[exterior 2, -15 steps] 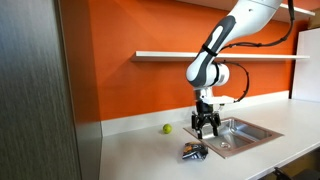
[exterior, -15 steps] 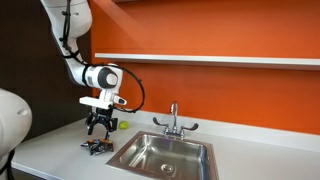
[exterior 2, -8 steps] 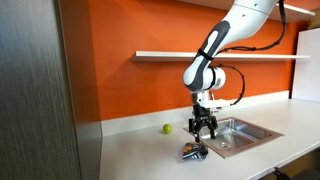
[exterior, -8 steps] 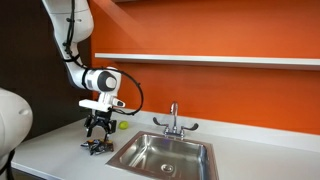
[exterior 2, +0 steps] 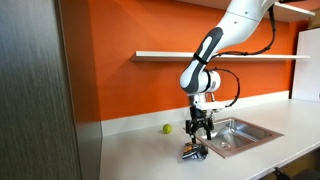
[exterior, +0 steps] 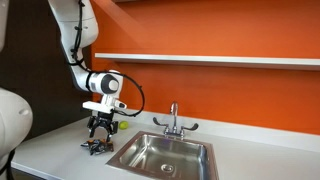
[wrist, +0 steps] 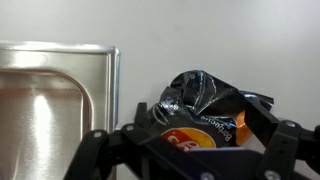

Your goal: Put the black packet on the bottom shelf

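The black packet point(wrist: 205, 105) is a crumpled chip bag with an orange and red logo, lying on the white counter just beside the sink. It also shows in both exterior views point(exterior: 95, 146) point(exterior 2: 194, 152). My gripper point(wrist: 190, 135) is open and hangs directly over the packet, its fingers spread to either side of it, close above. In both exterior views the gripper point(exterior: 99, 131) point(exterior 2: 198, 133) sits just above the packet. The shelf point(exterior: 210, 60) point(exterior 2: 220, 55) is a white board on the orange wall, above the counter.
A steel sink point(exterior: 165, 155) point(exterior 2: 232, 136) point(wrist: 50, 110) with a faucet point(exterior: 173, 120) lies next to the packet. A small yellow-green ball point(exterior 2: 167, 128) point(exterior: 122, 126) rests by the wall. A grey cabinet panel point(exterior 2: 40, 90) stands at one end of the counter.
The gripper has moved down and slightly sideways toward the packet. The packet has not moved.
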Motion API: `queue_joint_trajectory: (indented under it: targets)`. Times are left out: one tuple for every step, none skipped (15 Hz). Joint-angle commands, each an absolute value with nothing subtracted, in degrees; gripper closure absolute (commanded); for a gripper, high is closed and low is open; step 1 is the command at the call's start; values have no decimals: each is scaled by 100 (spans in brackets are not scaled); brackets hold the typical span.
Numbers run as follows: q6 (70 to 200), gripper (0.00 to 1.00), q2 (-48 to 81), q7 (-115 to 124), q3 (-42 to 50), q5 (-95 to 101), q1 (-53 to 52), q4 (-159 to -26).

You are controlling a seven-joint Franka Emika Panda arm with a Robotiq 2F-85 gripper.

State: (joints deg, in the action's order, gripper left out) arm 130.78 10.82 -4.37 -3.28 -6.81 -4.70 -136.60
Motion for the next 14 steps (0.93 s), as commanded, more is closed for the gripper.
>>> queue_joint_trajectory:
  targets:
    - [13102, 0, 1364, -427, -378, -564, -436, -13372]
    - [13100, 0, 1408, -430, -376, -569, -429, -13327]
    - [13096, 0, 1454, -436, -374, -574, -424, -13286]
    - [13100, 0, 1498, -443, -373, -578, -419, -13251]
    - [13096, 0, 1530, -437, -373, -582, -417, -13222]
    - [13096, 0, 1562, -437, -371, -580, -416, -13199]
    - [13097, 0, 1592, -436, -370, -578, -414, -13177]
    - [13088, 0, 1622, -443, -370, -584, -409, -13154]
    - [13090, 0, 1648, -441, -368, -580, -408, -13137]
    - [13094, 0, 1670, -444, -370, -588, -405, -13127]
    - [13093, 0, 1694, -439, -371, -588, -406, -13114]
    - [13092, 0, 1721, -435, -371, -586, -408, -13106]
    - [13090, 0, 1739, -439, -373, -588, -407, -13098]
    - [13086, 0, 1767, -433, -371, -586, -407, -13086]
